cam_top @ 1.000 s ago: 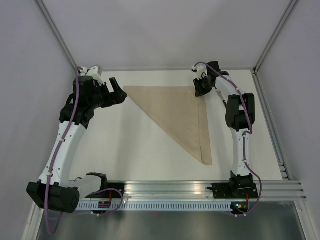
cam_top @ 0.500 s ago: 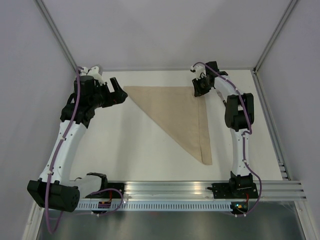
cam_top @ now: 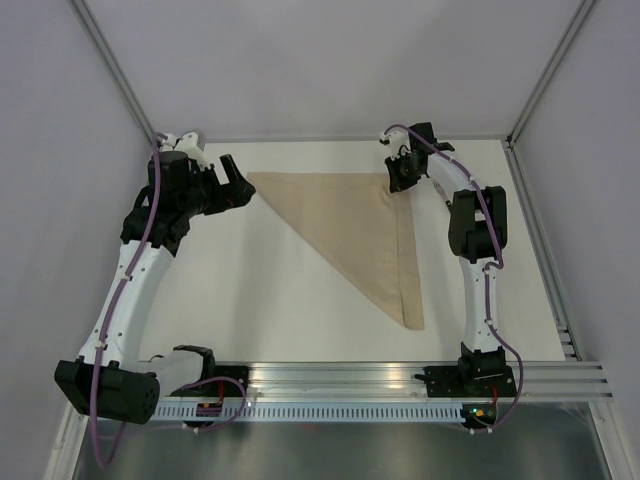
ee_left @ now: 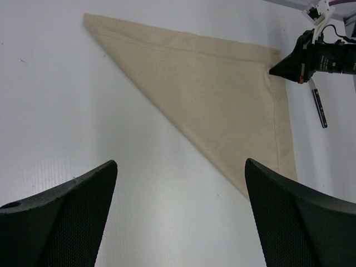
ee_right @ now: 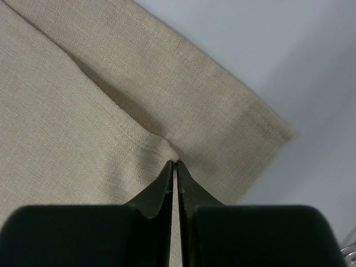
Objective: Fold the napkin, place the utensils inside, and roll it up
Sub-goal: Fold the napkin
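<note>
Tightly, right pincer (ee_right: pixel 176 163) on napkin (ee_right: pixel 72 128) corner

You see the napkin (ee_right: pixel 83 111) as coarse woven cloth, matt, threads plain, hem stitched. Tabletop (ee_left: pixel 67 111): white, smooth, faint sheen. Left pincer (ee_left: pixel 179 163) pads (ee_left: pixel 61 222): black, fine dimpled mesh texture. Right pincer (ee_right: pixel 176 162) fingers (ee_right: pixel 158 192): black, smooth, matt, plastic-looking. Near-edge rail (cam_top: pixel 400 375): bare brushed metal. Your arm links (cam_top: pixel 125 290): glossy white shells. Cable (cam_top: pixel 95 440) on the left arm: purple, smooth sheath.
</note>
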You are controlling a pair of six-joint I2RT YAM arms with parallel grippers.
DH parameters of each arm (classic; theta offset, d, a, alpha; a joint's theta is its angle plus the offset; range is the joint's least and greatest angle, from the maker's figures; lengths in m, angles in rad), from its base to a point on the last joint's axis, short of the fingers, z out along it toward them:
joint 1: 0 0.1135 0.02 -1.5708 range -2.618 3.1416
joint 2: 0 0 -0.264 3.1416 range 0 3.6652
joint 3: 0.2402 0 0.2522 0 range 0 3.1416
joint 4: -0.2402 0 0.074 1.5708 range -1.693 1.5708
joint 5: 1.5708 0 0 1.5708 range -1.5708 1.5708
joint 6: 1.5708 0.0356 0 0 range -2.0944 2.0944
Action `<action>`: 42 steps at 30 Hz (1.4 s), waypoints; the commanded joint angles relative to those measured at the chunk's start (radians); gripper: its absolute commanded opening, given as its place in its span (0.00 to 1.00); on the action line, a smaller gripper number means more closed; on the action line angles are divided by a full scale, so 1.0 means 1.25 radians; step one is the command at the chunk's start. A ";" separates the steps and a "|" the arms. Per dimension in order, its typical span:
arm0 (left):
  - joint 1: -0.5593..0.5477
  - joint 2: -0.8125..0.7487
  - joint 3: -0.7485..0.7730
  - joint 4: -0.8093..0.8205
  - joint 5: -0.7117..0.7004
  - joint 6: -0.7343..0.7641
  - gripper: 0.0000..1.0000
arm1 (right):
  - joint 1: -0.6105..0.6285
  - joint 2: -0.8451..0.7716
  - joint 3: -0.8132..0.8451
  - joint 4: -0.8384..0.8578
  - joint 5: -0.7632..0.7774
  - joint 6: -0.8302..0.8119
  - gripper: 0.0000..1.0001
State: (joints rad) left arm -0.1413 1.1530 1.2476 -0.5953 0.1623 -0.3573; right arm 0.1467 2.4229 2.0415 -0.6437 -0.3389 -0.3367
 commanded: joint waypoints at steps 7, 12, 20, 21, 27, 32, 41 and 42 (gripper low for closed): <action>0.003 0.002 -0.007 0.026 0.010 0.015 0.99 | 0.009 -0.002 0.028 -0.009 -0.009 0.005 0.04; 0.001 0.002 -0.008 0.026 0.010 0.015 0.99 | 0.019 -0.009 0.027 -0.016 -0.021 0.003 0.02; 0.001 0.002 -0.009 0.026 0.010 0.016 0.99 | 0.031 -0.039 0.010 -0.020 -0.044 0.002 0.01; 0.001 0.003 -0.009 0.025 0.010 0.016 0.99 | 0.032 -0.041 0.008 -0.021 -0.047 0.002 0.01; 0.001 0.000 -0.010 0.025 0.011 0.017 0.99 | 0.042 -0.057 -0.003 -0.021 -0.053 0.004 0.08; 0.003 0.000 -0.009 0.026 0.011 0.018 0.99 | 0.043 -0.071 -0.023 -0.002 -0.055 0.014 0.25; 0.003 0.002 -0.008 0.025 0.012 0.018 0.99 | 0.043 -0.118 -0.053 0.013 -0.102 0.043 0.43; 0.001 0.002 -0.008 0.026 0.012 0.018 0.99 | 0.043 -0.120 -0.050 0.005 -0.109 0.045 0.43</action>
State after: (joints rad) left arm -0.1413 1.1530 1.2369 -0.5949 0.1623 -0.3573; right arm 0.1974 2.3463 1.9743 -0.6464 -0.4198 -0.3027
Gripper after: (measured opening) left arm 0.989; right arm 0.425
